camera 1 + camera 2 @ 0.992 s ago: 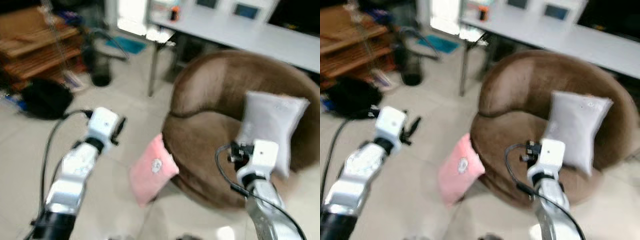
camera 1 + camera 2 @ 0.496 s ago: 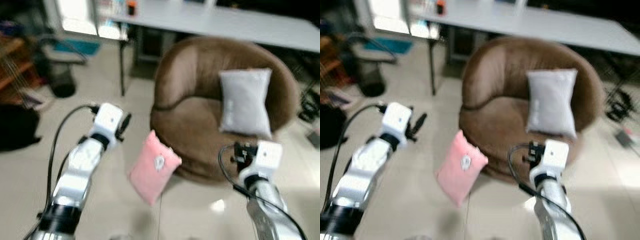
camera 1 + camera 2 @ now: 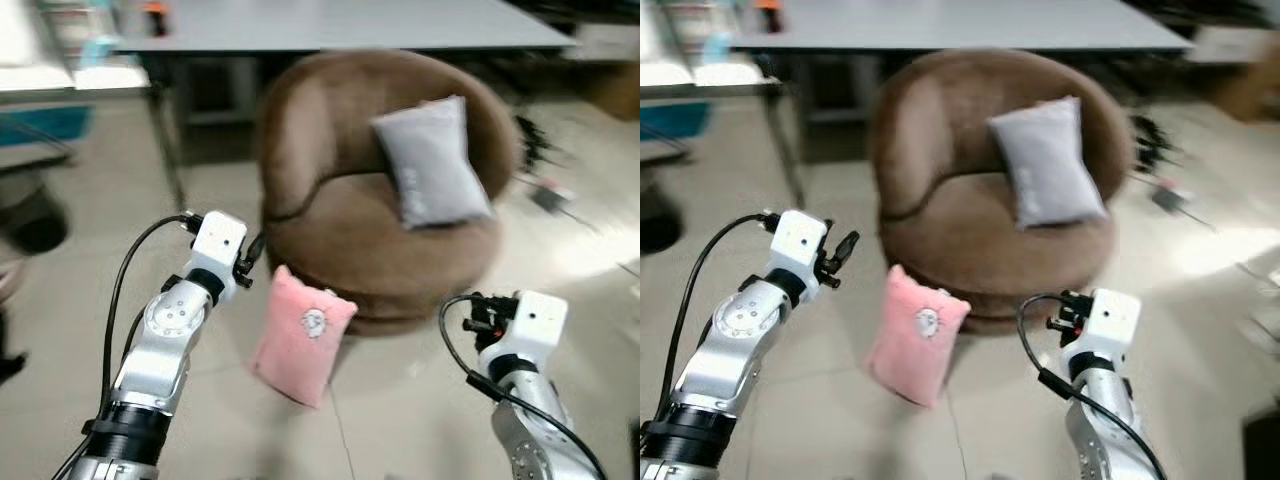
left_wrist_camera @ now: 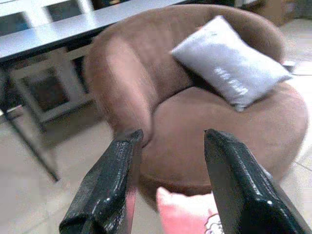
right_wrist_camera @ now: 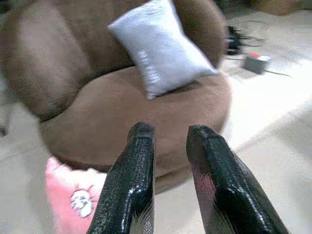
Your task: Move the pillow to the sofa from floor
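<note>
Pink rectangular pillow (image 3: 301, 335) with a small white face print stands tilted on the pale tiled floor (image 3: 400, 400), leaning against the base of the round brown upholstered sofa chair (image 3: 340, 230). Propped against the chair's backrest, on the seat, is a grey rectangular cushion (image 3: 430, 165). Behind the chair runs a long grey table (image 3: 330, 22). Left gripper (image 4: 168, 161) is raised near the pillow's upper corner, its two black fingers apart and holding nothing. Right gripper (image 5: 170, 161) hovers over the floor to the pillow's right, well apart from it, its fingers separated by a narrow gap and empty. The head views are somewhat blurred
</note>
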Controlling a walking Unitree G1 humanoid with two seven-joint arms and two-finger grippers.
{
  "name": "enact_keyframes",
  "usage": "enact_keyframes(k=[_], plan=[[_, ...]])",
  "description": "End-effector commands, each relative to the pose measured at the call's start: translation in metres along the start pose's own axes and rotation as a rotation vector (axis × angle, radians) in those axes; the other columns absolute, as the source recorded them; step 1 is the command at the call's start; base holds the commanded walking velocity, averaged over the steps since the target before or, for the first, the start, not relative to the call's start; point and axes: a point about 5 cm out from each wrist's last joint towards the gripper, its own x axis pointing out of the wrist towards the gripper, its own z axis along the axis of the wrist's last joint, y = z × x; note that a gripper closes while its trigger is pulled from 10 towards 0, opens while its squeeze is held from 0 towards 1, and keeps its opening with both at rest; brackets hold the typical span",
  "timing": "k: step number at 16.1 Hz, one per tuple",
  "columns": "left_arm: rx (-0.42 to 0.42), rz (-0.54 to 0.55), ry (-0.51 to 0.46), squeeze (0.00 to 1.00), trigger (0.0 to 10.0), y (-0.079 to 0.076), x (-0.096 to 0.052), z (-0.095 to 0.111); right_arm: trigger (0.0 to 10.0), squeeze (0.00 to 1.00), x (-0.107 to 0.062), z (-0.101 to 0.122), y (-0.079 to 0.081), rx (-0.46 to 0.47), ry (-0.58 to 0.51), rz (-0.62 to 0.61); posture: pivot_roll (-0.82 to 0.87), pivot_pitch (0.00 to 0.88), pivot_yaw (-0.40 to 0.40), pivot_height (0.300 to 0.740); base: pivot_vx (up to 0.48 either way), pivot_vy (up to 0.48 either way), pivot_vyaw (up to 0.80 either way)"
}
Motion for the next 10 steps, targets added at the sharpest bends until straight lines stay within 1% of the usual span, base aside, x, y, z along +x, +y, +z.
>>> enact_keyframes(k=[1, 4, 10], plan=[[0.001, -0.035, -0.020, 0.00, 10.0, -0.0104, 0.0041, 0.0049, 10.0, 0.00, 0.0002, 0.0015, -0.0088, -0.021, -0.008, -0.035, 0.06, 0.038, -0.030, 0.740, 0.000, 0.480, -0.80], [0.027, -0.045, -0.023, 0.00, 10.0, -0.0097, 0.0047, 0.0048, 10.0, 0.00, 0.0012, -0.0003, -0.0063, -0.022, -0.007, -0.033, 0.07, 0.030, -0.030, 0.740, 0.000, 0.480, -0.80], [0.013, -0.040, -0.009, 0.00, 10.0, -0.0118, 0.0011, -0.0020, 10.0, 0.00, 0.0021, 0.0000, -0.0061, -0.037, -0.013, -0.025, 0.07, 0.028, -0.037, 0.740, 0.000, 0.480, -0.80]])
